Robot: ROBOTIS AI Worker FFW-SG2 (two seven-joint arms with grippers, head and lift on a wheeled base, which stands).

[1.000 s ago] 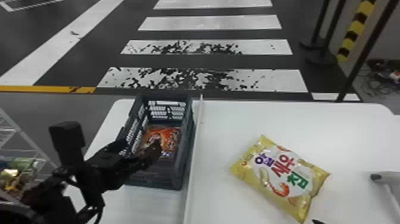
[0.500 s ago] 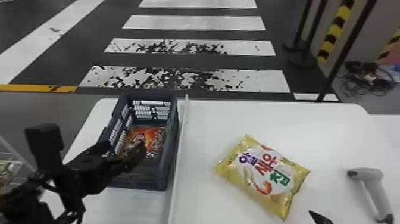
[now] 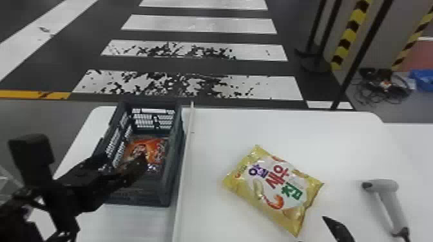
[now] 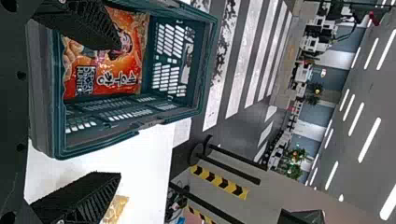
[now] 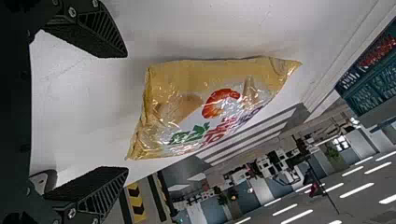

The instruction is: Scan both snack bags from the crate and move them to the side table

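Observation:
In the head view the left gripper (image 3: 133, 170) is over the dark crate (image 3: 175, 167), above the orange snack bag (image 3: 158, 148) lying inside. The left wrist view shows this gripper (image 4: 117, 111) open, one finger over the orange bag (image 4: 126, 70) and the other outside the crate (image 4: 60, 126). The yellow snack bag (image 3: 277, 190) lies face up on the white table (image 3: 290, 135). At the bottom edge the right gripper (image 3: 314, 229) is beside the bag's near corner. Open and holding nothing, the right gripper (image 5: 126, 112) faces the yellow bag (image 5: 187, 107) in its wrist view.
A grey handheld scanner (image 3: 389, 199) lies on the table at the right. A raised white strip (image 3: 185, 154) runs between crate and yellow bag. Another white surface (image 3: 409, 151) adjoins at the far right. Black posts (image 3: 360, 58) stand behind the table.
The head view has turned rightward, bringing the scanner fully into sight. The right gripper shows more at the bottom edge, farther right relative to the yellow bag. The left gripper stays over the crate.

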